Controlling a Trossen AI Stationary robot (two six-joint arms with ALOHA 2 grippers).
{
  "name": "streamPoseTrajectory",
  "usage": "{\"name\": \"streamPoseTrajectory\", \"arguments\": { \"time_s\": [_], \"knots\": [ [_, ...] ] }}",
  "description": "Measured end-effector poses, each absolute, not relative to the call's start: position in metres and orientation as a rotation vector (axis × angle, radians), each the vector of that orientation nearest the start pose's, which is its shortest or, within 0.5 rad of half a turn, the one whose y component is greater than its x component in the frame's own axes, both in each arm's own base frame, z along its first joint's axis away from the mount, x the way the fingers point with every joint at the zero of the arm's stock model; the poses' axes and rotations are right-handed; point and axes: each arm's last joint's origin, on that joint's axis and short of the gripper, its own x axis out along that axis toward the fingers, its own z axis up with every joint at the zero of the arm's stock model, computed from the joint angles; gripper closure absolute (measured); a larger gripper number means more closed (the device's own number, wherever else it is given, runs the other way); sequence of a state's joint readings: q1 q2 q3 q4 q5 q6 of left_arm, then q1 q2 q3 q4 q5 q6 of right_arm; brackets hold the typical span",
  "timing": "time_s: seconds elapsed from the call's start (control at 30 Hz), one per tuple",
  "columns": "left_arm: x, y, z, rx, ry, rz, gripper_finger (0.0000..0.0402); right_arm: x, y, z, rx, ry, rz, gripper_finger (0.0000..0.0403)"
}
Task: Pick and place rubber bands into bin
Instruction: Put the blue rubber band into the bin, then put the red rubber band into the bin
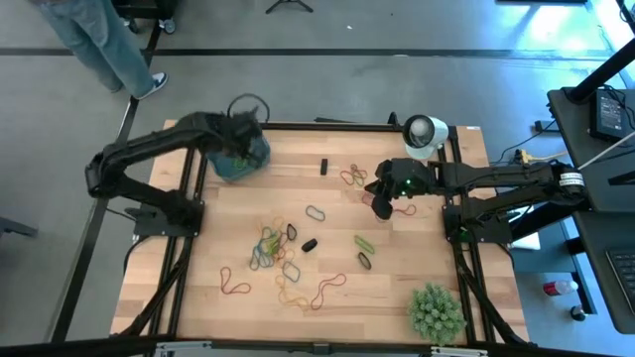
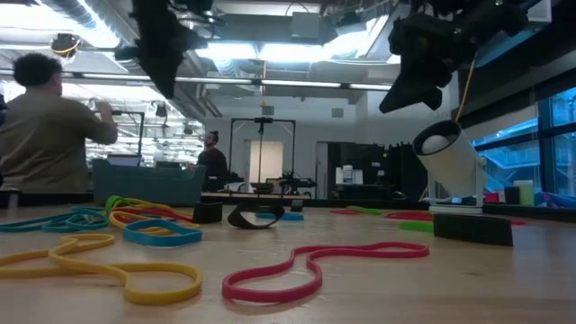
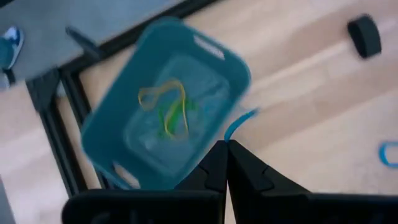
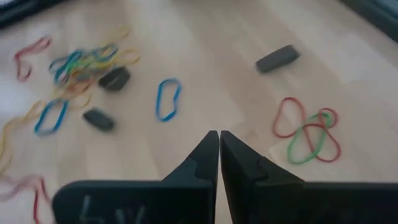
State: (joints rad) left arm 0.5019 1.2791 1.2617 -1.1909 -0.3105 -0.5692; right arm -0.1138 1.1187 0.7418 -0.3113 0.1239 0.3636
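Bare wood between bin (image 1: 241, 157) and rubber bands (image 1: 277, 248), unobstructed.

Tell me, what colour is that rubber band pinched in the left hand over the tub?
Blue: the rubber band pinched by the left hand shows best in the left wrist view.

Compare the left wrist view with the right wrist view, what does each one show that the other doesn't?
Only the left wrist view shows the bin, with yellow and green bands lying inside, and a blue band pinched in the shut left gripper above its edge. Only the right wrist view shows the loose pile of bands, a lone blue loop and a red-and-green cluster, with the right gripper shut and holding nothing. Both show the wooden table and small dark blocks.
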Motion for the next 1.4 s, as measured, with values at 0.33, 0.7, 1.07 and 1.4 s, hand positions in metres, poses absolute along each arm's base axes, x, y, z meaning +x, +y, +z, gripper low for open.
{"name": "streamPoseTrajectory", "arguments": {
  "time_s": [0.33,0.7,1.07,1.4],
  "knots": [
    [0.185,0.197,0.286,-0.615,1.148,0.929,0.0399,0.225,-0.048,0.246,0.464,0.593,-0.478,0.0382],
    [0.203,0.237,0.205,-0.685,1.458,0.816,0.04,0.221,-0.061,0.246,0.509,0.575,-0.542,0.0382],
    [0.212,0.25,0.154,-0.736,1.59,0.781,0.0357,0.22,-0.066,0.246,0.534,0.566,-0.568,0.0381],
    [0.208,0.247,0.176,-0.729,1.523,0.859,0.0271,0.22,-0.066,0.246,0.531,0.568,-0.565,0.0382]
  ]
}}
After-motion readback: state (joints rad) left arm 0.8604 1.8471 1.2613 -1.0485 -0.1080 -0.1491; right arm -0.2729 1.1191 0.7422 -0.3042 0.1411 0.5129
